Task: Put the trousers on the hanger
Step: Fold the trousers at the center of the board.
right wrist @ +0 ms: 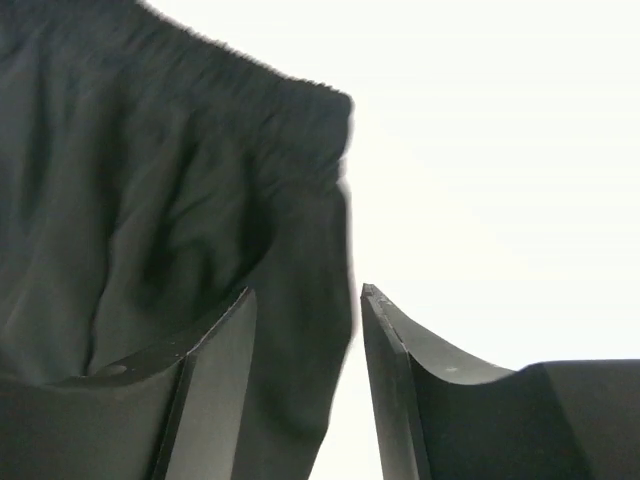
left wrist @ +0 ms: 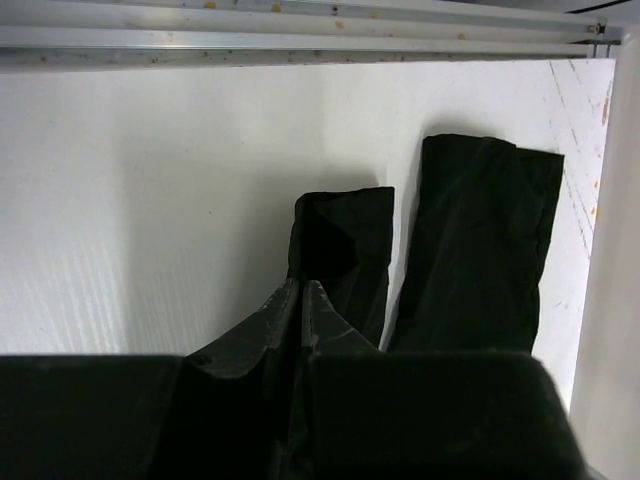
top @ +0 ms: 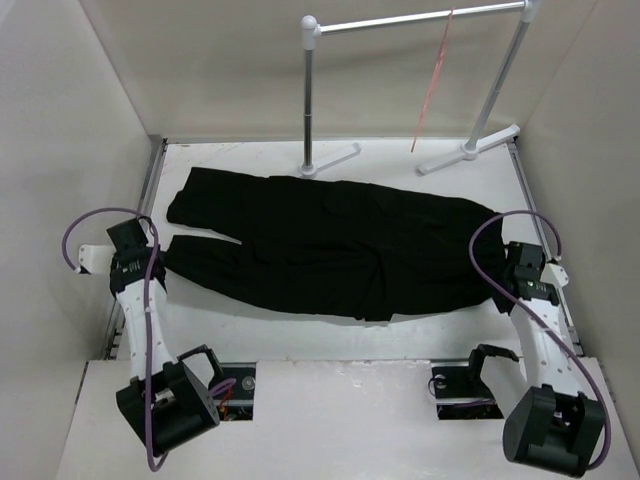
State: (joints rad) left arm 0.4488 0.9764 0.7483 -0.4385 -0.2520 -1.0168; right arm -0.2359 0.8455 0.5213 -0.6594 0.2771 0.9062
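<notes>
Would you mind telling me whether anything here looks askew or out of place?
Nothing is spilled or damaged. The pink hanger hangs slanted from the garment rail, and the black trousers lie flat with their two legs side by side.

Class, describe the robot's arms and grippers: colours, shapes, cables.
Both arms, left arm and right arm, have white links, black joint housings and a looping purple cable each. The left gripper and right gripper have two flat, black, tapered fingers.

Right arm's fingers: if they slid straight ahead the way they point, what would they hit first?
Most likely the trousers: their waistband edge lies just ahead, partly between the open right fingers, on the white table. Depth is hard to judge.
</notes>
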